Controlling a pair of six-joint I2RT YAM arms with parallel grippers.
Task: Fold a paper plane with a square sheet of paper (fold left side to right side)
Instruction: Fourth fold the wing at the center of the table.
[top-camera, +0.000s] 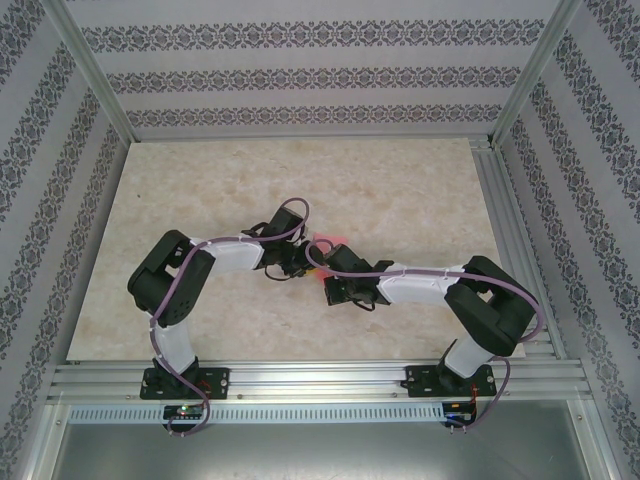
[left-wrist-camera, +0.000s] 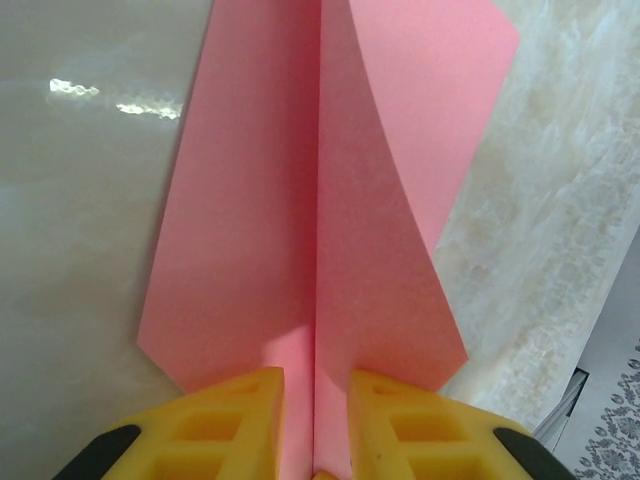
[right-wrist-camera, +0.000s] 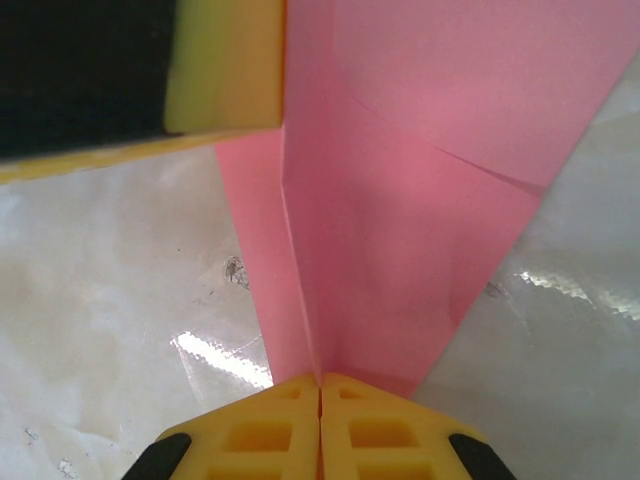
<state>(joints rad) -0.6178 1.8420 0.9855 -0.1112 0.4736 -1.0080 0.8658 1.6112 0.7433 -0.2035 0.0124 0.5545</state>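
Observation:
The pink sheet of paper (left-wrist-camera: 250, 200) is folded to a narrow pointed shape with a raised centre crease, above the marble table. In the top view a little of the paper (top-camera: 328, 243) shows between the two wrists at mid-table. My right gripper (right-wrist-camera: 320, 380) is shut on the crease at one end of the paper (right-wrist-camera: 400, 200). My left gripper (left-wrist-camera: 315, 375) is partway along the paper, its yellow fingers narrowly apart with the upright crease between them and a gap on either side. One left finger (right-wrist-camera: 225, 65) shows at the top left of the right wrist view.
The beige marble tabletop (top-camera: 300, 190) is ringed by an aluminium frame (top-camera: 310, 378) and patterned walls. Both arms bend inward and meet near the table's centre, wrists close together.

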